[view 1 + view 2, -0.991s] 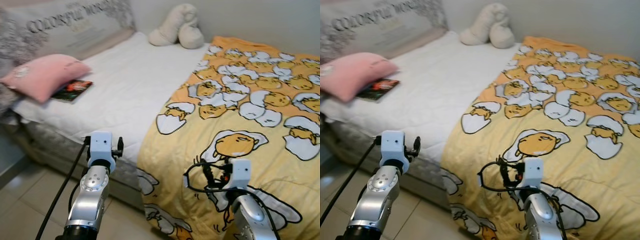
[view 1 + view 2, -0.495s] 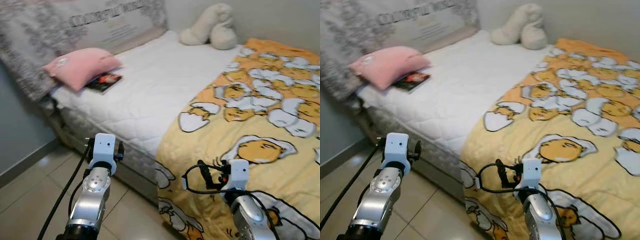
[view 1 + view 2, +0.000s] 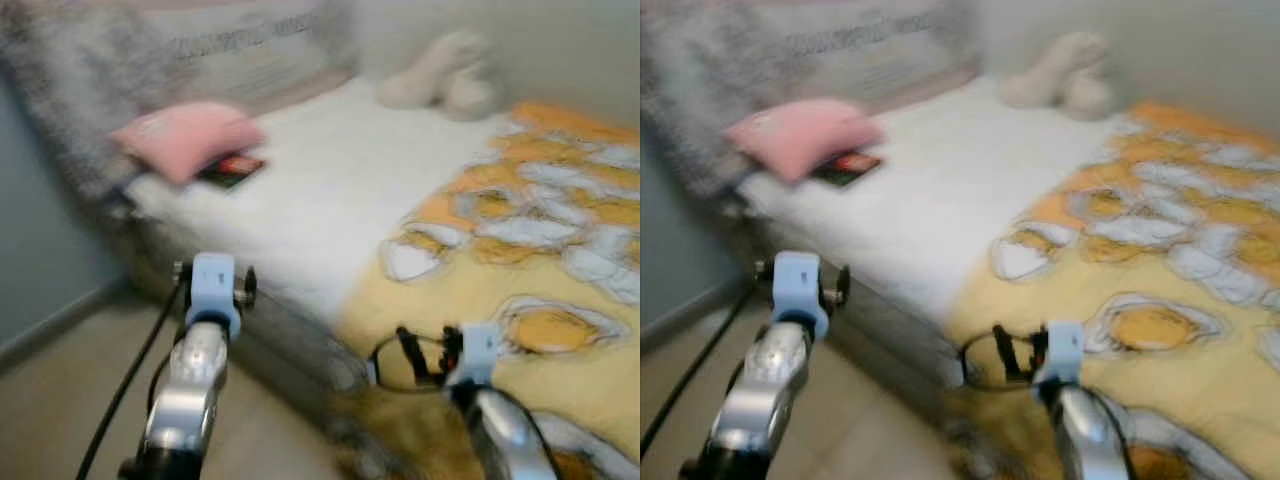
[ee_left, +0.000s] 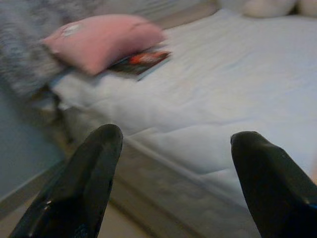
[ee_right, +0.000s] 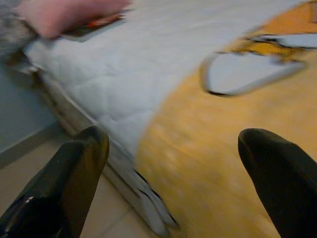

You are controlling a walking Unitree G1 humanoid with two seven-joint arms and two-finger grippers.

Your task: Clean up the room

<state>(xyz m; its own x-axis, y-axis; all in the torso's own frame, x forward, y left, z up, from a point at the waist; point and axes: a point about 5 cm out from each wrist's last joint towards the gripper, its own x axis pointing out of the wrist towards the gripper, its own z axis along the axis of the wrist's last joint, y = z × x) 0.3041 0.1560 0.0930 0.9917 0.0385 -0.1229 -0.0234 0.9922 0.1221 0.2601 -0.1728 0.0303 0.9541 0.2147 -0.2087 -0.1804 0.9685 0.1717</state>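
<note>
view swung left, now motion-blurred

Soft, even indoor light without glare; all four views are smeared by motion blur, edges softest.

Blurred bed (image 3: 330, 200) with white quilted mattress, pink pillow (image 3: 185, 138) near its head — a book (image 3: 230, 170) tucked partly beneath, yellow egg-print blanket (image 3: 530, 260), pale plush toy (image 3: 440, 85) against the wall
</note>
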